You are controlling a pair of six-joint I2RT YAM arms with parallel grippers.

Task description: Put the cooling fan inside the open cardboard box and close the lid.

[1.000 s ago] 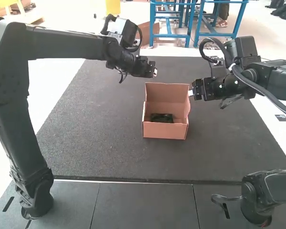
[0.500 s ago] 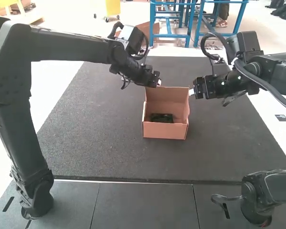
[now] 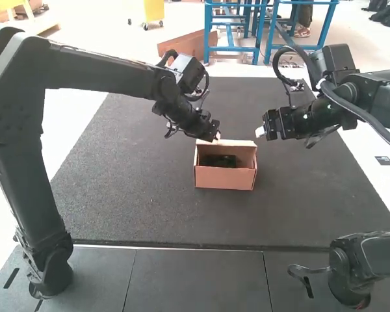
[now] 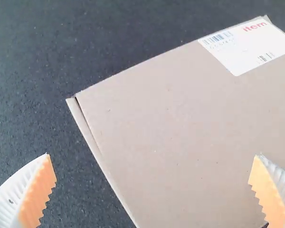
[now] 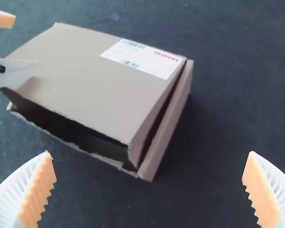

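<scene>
Half the closing's done: the brown cardboard box (image 3: 224,177) lid (image 4: 180,133) was pushed down by the left pincer (image 3: 211,135) (spread wide, like the right pincer (image 3: 263,127)), dark cooling fan (image 3: 218,159) already tucked inside.

High cam rear-above; wrist cams close on box (image 3: 225,177)

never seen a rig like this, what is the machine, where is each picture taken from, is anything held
Two robot arms stand by a black mat. The wide picture is from a camera above and behind them; the other two from a camera on each wrist. On the mat sits a cardboard box with a dark cooling fan inside, its lid tilted partway down. The left end effector is at the lid, the right end effector off to the side; both are open, holding nothing.
</scene>
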